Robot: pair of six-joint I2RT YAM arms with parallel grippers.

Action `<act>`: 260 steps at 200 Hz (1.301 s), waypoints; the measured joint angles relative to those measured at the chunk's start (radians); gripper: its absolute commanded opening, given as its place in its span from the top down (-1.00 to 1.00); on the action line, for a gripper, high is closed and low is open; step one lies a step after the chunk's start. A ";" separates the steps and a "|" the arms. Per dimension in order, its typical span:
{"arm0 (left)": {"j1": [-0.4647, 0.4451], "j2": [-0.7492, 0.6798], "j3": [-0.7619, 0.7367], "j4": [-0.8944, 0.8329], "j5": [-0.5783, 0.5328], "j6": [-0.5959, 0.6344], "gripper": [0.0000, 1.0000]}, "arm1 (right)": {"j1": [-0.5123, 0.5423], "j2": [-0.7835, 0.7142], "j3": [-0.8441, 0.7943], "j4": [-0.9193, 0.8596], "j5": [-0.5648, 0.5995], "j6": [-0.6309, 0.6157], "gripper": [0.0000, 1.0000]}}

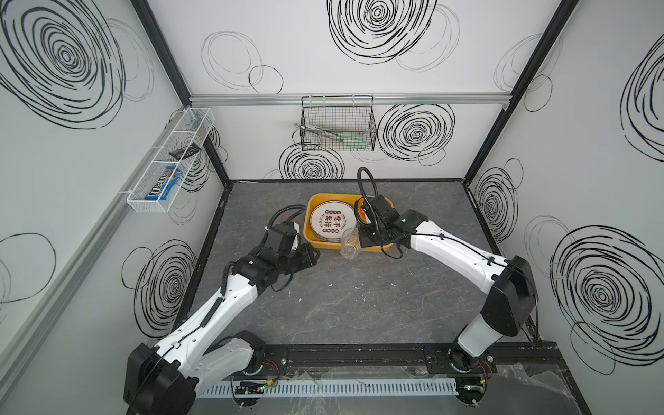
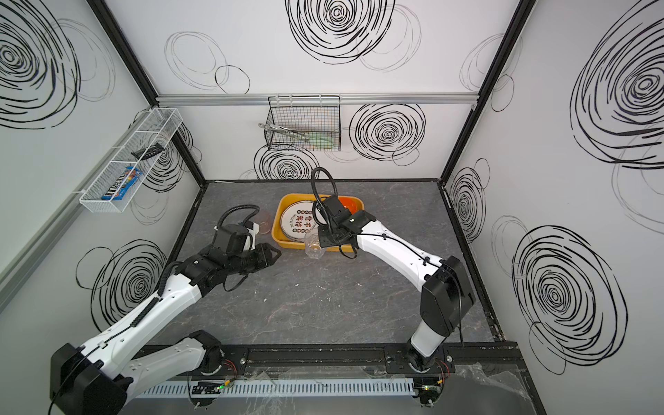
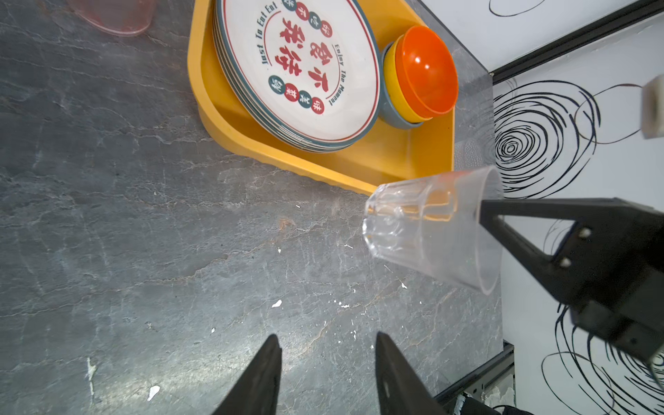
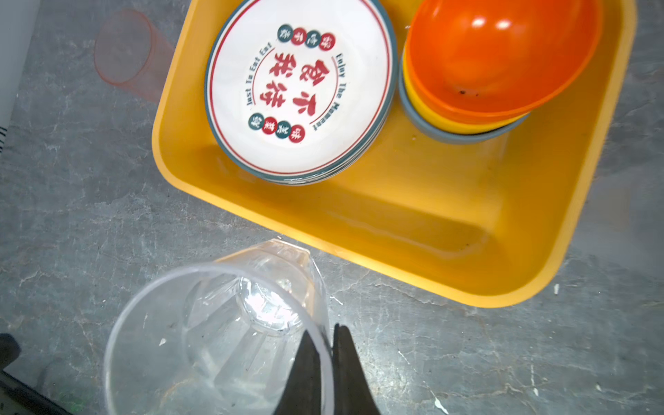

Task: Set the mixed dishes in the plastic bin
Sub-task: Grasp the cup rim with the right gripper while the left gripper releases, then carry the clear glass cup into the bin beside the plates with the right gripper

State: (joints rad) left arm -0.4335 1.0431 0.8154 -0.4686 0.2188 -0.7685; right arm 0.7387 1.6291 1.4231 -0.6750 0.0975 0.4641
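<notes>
The clear cup (image 4: 222,323) is gripped at its rim by the right pincer (image 4: 325,334), whose jaws are clenched on the wall, one finger inside the mouth and one outside. The cup is held tipped on its side, just outside the near wall of the plastic bin (image 4: 413,222), with its base turned toward that wall. Whether it touches the tabletop (image 4: 107,215) cannot be told.

Inside the bin, a stack of white plates (image 4: 298,90) with dark rims and red characters is seen against one end. Beside it, three bowls are nested: an orange bowl (image 4: 503,54) in a yellow bowl (image 4: 449,122), and that in a grey-blue bowl (image 4: 467,138). The part of the bin floor nearest the cup is left bare.

A translucent pink cup (image 4: 125,50) is found on the tabletop just outside the bin, on the plates' side, standing upright.

The left pincer (image 3: 327,337) is held over the bare tabletop, apart from the bin, released, with nothing between its jaws.

On the back wall a black wire basket (image 1: 337,125) is hung, and on the left wall a white mesh shelf (image 1: 169,161).
</notes>
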 measured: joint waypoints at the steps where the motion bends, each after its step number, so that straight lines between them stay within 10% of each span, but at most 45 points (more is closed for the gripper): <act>1: 0.000 0.000 -0.001 0.000 0.001 0.000 0.03 | -0.001 -0.001 0.000 0.000 0.000 0.000 0.90; 260: 0.057 -0.032 -0.102 0.030 0.098 -0.003 -0.05 | -0.259 0.126 -0.041 0.064 0.019 -0.031 0.91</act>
State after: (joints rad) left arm -0.3763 1.0107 0.7136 -0.4385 0.3172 -0.7712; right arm 0.4797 1.7554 1.3819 -0.6106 0.1162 0.4335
